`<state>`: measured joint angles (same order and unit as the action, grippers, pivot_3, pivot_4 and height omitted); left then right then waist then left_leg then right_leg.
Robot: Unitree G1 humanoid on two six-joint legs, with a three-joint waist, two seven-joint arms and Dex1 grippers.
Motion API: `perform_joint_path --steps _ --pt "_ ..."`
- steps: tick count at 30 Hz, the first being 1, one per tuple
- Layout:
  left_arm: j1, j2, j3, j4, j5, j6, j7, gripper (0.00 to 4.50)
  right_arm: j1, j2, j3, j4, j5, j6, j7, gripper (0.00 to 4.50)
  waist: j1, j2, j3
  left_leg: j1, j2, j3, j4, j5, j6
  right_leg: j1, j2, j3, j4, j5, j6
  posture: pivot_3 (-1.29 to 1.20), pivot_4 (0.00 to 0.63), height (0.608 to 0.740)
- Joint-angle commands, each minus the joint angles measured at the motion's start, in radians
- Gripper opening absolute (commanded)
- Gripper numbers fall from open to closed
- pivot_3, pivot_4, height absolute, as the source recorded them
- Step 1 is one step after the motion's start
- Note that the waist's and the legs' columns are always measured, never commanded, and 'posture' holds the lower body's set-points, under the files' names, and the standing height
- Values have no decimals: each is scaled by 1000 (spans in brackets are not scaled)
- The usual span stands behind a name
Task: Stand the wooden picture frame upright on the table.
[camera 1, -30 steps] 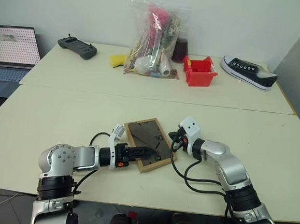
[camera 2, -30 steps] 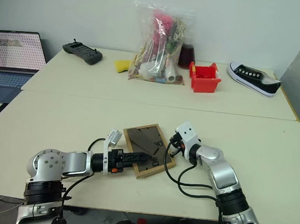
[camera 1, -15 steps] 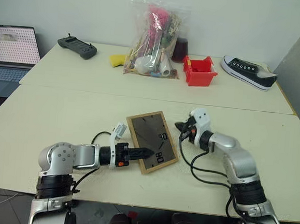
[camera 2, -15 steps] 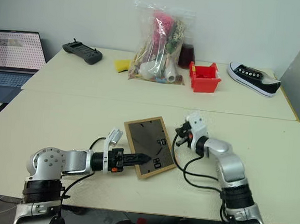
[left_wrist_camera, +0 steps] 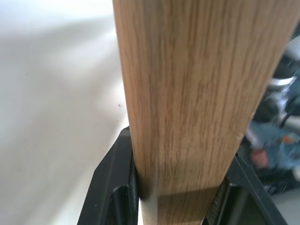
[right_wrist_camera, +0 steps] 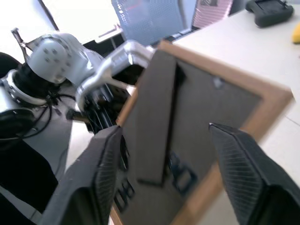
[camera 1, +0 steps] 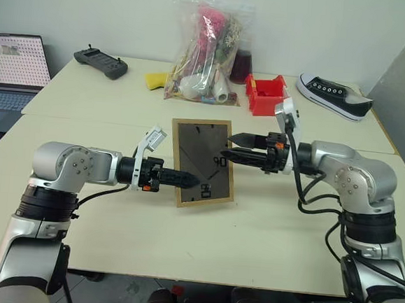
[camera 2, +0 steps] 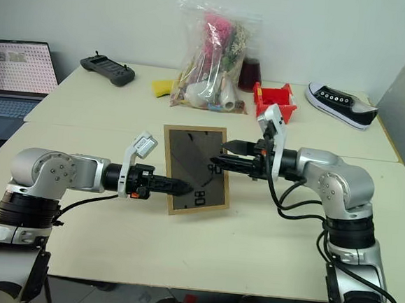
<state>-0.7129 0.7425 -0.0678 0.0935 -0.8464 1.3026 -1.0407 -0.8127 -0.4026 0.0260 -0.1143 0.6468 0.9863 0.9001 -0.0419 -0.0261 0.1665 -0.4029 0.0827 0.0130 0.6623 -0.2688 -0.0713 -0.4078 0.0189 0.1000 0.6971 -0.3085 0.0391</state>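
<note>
Now on my feed: cream tabletop (camera 1: 76,240), seam behind wooden picture frame (camera 1: 201,163) | frame raised since before | left tool (camera 1: 190,181) clamps its edge | right tool (camera 1: 234,145) spread apart beside it

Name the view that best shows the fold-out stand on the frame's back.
The right wrist view: the fold-out stand runs close up down the wooden picture frame. The eye views show only the dark back from afar; the left wrist view shows its wooden edge.
</note>
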Motion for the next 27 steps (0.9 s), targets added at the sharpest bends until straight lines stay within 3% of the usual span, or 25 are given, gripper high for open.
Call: perform_joint_path --steps 1,3,10,17,21,24,27 --pt "-50 8 -15 11 27 -67 -73 1288 -47 42 40 -2 -15 -45 -23 4110 1 0 0 -1 0 -1 0 0 0 0 0 -1 0 0 0 0 150 740" --pt "-60 -1 -22 24 44 -82 -76 1288 -56 75 68 9 -31 -63 -44 4488 1 0 0 -2 0 -1 0 0 0 -1 0 -1 0 0 0 0 150 740" --pt "-73 -32 -7 19 54 -78 -74 1288 -31 87 132 -41 -58 -84 -49 4488 1 0 0 -7 0 -4 2 0 0 -4 0 -4 0 0 0 0 150 740" --pt "-42 -13 4 20 51 -54 -84 1288 21 -37 -2 -187 184 100 32 4488 9 0 0 -8 0 -5 2 0 0 -4 -1 -5 0 0 0 0 150 740" --pt "-33 -7 8 7 30 -12 -88 1288 50 -119 -30 -186 191 90 51 4488 9 0 0 -8 -1 -6 3 1 1 -4 -1 -5 0 0 0 0 150 740" --pt "-40 -23 36 -1 -21 92 -66 1288 92 -196 -45 -176 88 -35 43 4488 9 0 0 -8 -1 -6 2 1 1 -4 -1 -5 0 0 0 0 150 740" --pt "-55 -62 111 25 -85 225 -26 1288 182 -281 -24 -156 -149 -408 73 4488 12 0 0 -9 -1 -7 3 1 2 -4 -1 -6 -1 -1 1 0 150 740"
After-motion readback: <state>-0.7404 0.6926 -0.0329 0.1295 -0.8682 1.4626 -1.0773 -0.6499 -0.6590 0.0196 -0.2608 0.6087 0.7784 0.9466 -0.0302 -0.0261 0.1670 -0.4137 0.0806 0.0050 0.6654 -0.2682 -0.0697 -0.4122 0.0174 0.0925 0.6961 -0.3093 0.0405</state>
